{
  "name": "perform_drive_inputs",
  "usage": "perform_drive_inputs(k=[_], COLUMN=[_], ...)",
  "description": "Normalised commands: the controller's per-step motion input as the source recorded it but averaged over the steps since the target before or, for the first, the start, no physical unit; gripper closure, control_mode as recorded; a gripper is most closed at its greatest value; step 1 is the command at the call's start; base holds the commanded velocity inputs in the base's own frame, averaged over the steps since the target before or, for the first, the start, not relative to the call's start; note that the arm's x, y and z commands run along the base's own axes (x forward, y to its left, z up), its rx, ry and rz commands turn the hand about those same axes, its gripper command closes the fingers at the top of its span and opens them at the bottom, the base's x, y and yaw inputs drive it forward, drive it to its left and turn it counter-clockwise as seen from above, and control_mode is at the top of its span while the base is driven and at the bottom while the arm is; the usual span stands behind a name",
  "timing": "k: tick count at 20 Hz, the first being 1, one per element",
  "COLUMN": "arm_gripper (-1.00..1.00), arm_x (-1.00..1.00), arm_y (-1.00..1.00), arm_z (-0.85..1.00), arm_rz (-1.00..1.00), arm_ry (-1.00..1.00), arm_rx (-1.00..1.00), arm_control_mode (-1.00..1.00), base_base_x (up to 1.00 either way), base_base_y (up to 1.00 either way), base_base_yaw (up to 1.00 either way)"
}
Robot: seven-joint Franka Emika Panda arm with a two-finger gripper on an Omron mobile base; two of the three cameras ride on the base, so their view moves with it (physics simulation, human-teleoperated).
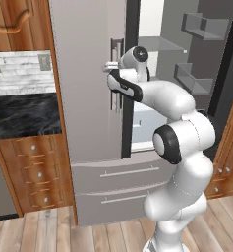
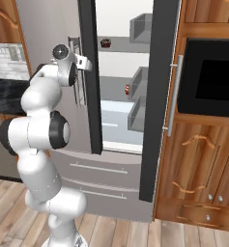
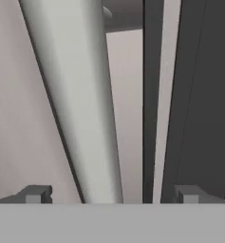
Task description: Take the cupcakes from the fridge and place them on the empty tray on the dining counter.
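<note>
The gripper (image 3: 109, 194) is seen spread wide with nothing held, the bar handle (image 3: 80, 104) of the fridge (image 1: 83, 123) standing between its fingertips. The right fridge door is swung open. Inside, the chocolate cupcake (image 2: 105, 43) is set on an upper shelf, the red-topped cupcake (image 2: 127, 89) lower down.

Fridge (image 2: 58, 29) dead ahead: its left door is shut, its right door (image 2: 157, 96) swung wide open. Inside, one cupcake (image 2: 105, 43) sits on the upper shelf, another (image 2: 127, 89) on the shelf below it, further right. Two drawers (image 1: 118, 172) lie under the doors. The gripper (image 3: 109, 194) is up at the left door's bar handle (image 3: 80, 104), jaws either side of it. Oven (image 2: 215, 79) to the right, worktop (image 1: 22, 115) to the left.
</note>
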Motion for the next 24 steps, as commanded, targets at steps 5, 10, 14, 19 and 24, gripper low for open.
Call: perform_drive_inputs(k=[5,10,14,19,24], arm_gripper=[1.0,1.0,1.0,1.0,1.0], arm_x=[0.61,0.0,-0.47,-1.0,-1.0], arm_y=[0.06,0.2,1.0,1.0,0.98], arm_z=[-0.15,-0.02,-0.04,-0.04,-0.52], arm_rz=[0.0,0.0,0.0,0.02,0.04], arm_ry=[-0.01,0.02,0.17,0.04,-0.12], arm_rx=[0.0,-0.01,-0.13,-0.1,0.01], arm_control_mode=[-1.0,-1.0,-1.0,-1.0,-1.0], base_base_x=[0.0,0.0,0.0,0.0,0.0], base_base_y=[0.0,0.0,0.0,0.0,0.0], base_base_yaw=[0.0,0.0,0.0,0.0,0.0])
